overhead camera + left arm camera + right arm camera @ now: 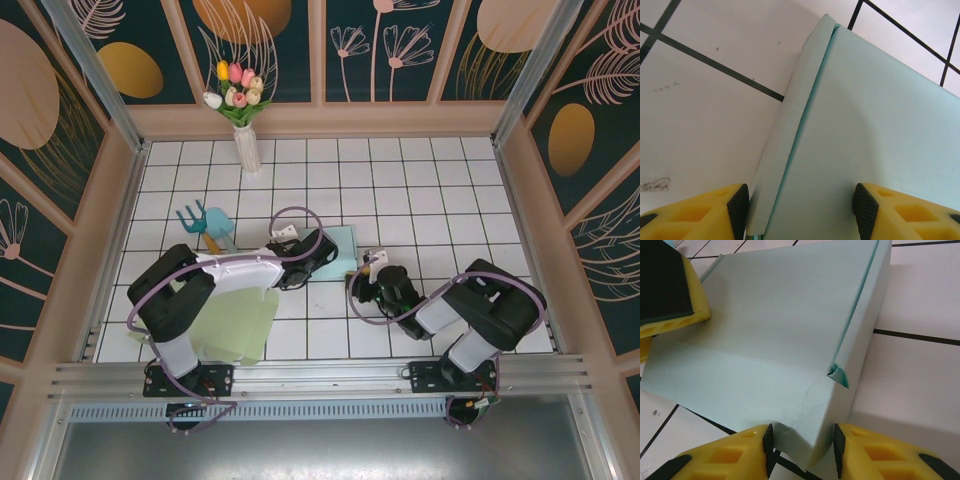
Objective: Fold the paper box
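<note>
1. A green sheet (240,325) is recorded lying flat on the white-tiled counter (440,200). It sits behind and to the left of the left claw (322,250) and is partly covered by that arm.
2. A blue plastic item (200,222) is noted on the counter to the left of the left claw. Its kind cannot be told.
3. A vase (246,148) holding tulips (236,90) is seen upright, well beyond the left claw and to its left, close to the far wall.
4. The left claw is found spread. In the left wrist view, the left side wall of the paper box (870,125) is framed between its pads. One pad (738,206) is placed just outside that wall, and the other is held over the top panel. Whether either pad touches the box cannot be told.
5. The paper box is located on the counter between the two claws, directly ahead of the left claw and ahead and to the left of the right claw (368,270). It is pale teal, and its top panel is laid flat. In the right wrist view a small darker flap tip is seen protruding at the seam near the right edge.
6. The right claw is found pinching the near corner of the paper box. In the right wrist view, that corner is seen to fill the gap between the two black pads. One yellow finger of the left claw is observed ahead and to the left of the right claw, over the far left part of the top panel.
</note>
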Tool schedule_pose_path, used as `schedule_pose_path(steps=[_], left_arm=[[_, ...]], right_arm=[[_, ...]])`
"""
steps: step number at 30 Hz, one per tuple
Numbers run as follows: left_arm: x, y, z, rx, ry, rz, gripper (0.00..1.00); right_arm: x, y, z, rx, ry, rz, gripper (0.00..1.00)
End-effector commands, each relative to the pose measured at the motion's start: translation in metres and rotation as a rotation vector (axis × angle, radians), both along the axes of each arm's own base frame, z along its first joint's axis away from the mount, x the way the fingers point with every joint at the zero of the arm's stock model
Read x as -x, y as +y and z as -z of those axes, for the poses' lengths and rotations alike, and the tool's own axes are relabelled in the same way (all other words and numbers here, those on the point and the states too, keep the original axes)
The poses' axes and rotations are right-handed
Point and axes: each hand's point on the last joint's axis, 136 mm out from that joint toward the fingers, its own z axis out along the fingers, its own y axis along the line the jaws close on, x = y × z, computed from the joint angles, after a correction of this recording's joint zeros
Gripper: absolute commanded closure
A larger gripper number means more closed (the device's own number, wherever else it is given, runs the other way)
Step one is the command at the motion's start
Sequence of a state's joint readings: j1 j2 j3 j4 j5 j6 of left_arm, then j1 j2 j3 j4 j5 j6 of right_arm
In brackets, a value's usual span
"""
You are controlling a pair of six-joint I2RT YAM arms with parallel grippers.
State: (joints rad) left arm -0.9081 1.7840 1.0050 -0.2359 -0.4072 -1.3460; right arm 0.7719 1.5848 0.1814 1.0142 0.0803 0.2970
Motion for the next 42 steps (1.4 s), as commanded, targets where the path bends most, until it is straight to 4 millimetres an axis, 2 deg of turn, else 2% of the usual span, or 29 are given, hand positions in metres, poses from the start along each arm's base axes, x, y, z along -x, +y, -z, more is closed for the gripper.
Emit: schedule_pose_path(steps=[1, 9, 14, 20, 26, 36, 38, 42], left_arm=[[0.058, 0.045, 0.072, -0.239, 0.295, 0.088, 0.41], [0.057, 0.048, 0.071, -0.252, 0.283, 0.088, 0.41], [0.057, 0.047, 0.072, -0.249, 0.283, 0.101, 0.41], [0.056, 0.044, 0.073, -0.247, 0.278, 0.116, 0.41], [0.053, 0.041, 0.074, -0.246, 0.274, 0.128, 0.41], [0.053, 0.042, 0.076, -0.257, 0.269, 0.137, 0.41], [0.051, 0.040, 0.075, -0.254, 0.261, 0.141, 0.41], [0.049, 0.041, 0.075, -0.260, 0.252, 0.145, 0.41]], right_arm=[[0.002, -0.010, 0.017, 0.024, 0.057, 0.014, 0.60], [-0.014, -0.020, 0.029, 0.002, 0.124, 0.077, 0.60], [-0.024, -0.018, 0.042, 0.009, 0.199, 0.109, 0.60], [-0.034, -0.012, 0.046, 0.008, 0.242, 0.124, 0.60], [-0.036, 0.011, 0.040, -0.054, 0.275, 0.048, 0.60], [-0.047, 0.006, 0.030, -0.170, 0.396, 0.074, 0.61], [-0.051, 0.006, 0.028, -0.189, 0.418, 0.071, 0.72], [-0.059, 0.002, 0.029, -0.203, 0.458, 0.090, 0.74]])
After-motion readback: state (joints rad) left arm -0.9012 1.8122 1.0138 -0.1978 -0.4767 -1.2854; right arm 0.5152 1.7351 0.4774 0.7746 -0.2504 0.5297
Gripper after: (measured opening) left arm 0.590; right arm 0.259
